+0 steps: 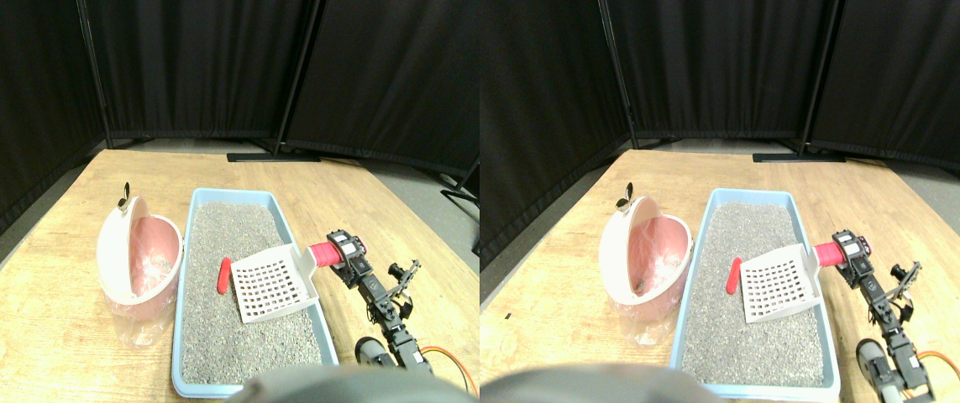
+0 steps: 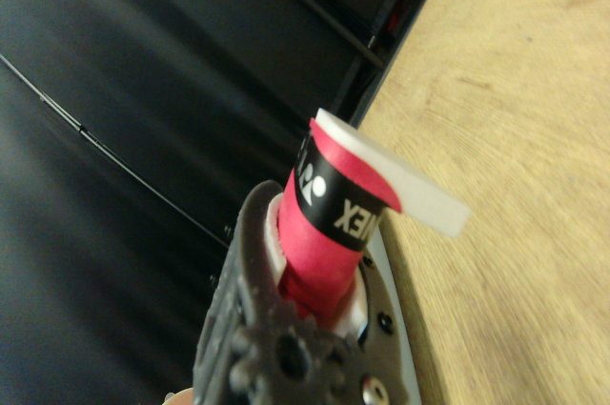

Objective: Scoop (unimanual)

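Observation:
A blue litter tray (image 1: 183, 285) filled with grey litter (image 1: 232, 222) lies on the wooden table (image 1: 34, 327). A small red piece (image 1: 224, 275) lies on the litter near the middle. The white slotted scoop (image 1: 272, 287) sits just right of it, its blade over the litter and its neck crossing the tray's right rim. My right gripper (image 1: 345, 250) is shut on the scoop's red wrapped handle (image 1: 324, 253). In the wrist view the red handle (image 2: 324, 243) runs out of the dark jaw, with a white edge of the scoop (image 2: 424, 197) beyond it.
A pink bin (image 1: 159, 252) with a raised white lid (image 1: 114, 248) and a clear liner stands against the tray's left side. Black curtains and a stand foot (image 1: 270, 156) close off the back. An orange cable (image 1: 448, 359) loops by my arm.

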